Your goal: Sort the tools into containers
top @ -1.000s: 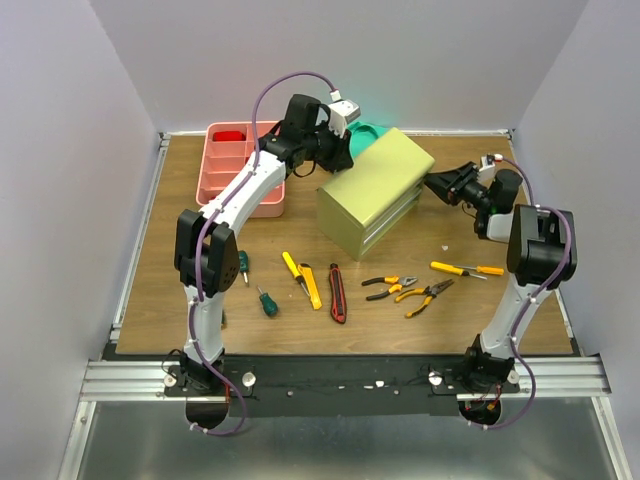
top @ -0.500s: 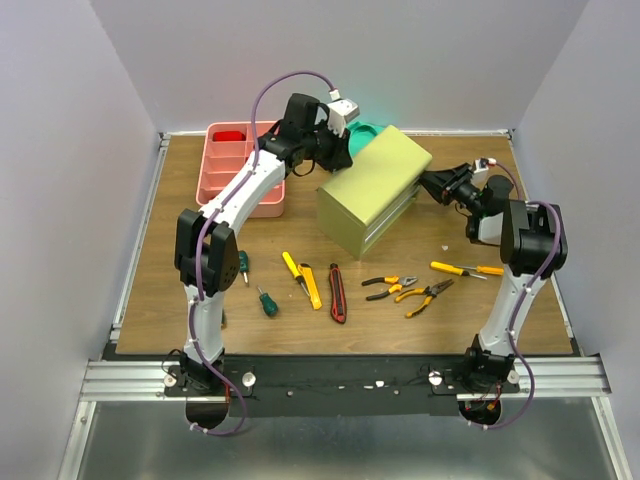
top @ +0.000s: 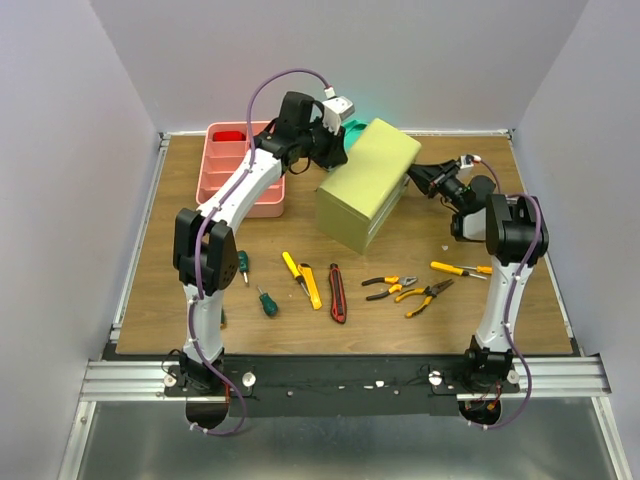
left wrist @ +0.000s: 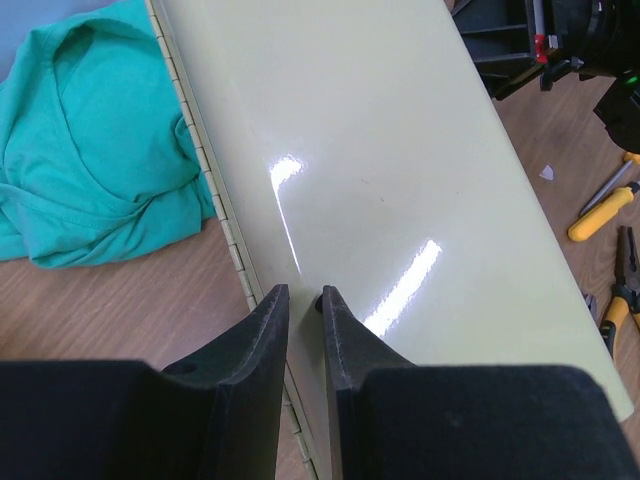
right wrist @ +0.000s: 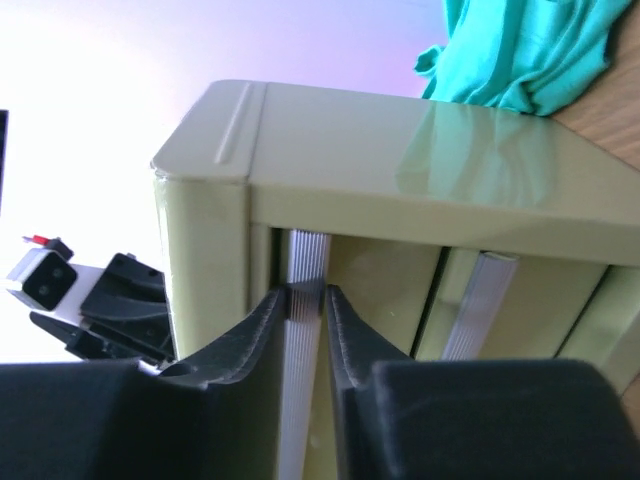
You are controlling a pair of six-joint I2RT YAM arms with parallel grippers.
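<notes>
While right gripper [right wrist: 306, 295] pinches the chest's [right wrist: 400, 150] drawer handle [right wrist: 308, 255], left gripper [left wrist: 303, 292] sits near-closed; hold unclear.

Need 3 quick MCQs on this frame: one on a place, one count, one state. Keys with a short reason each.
1. Where is the green cloth?
A. behind the chest
B. in the pink tray
C. among the pliers

2. How many pliers lie on the table?
A. one
B. two
C. four

3. What are the right fingers doing?
A. holding a screwdriver
B. pinching a silver handle on the chest front
C. spread wide above the tray

Key:
1 A, it lies bunched along the chest's hinged edge.
2 B, two orange-handled pairs lie side by side in front.
3 B, the wrist view shows a finger on each side of the ribbed strip.
</notes>
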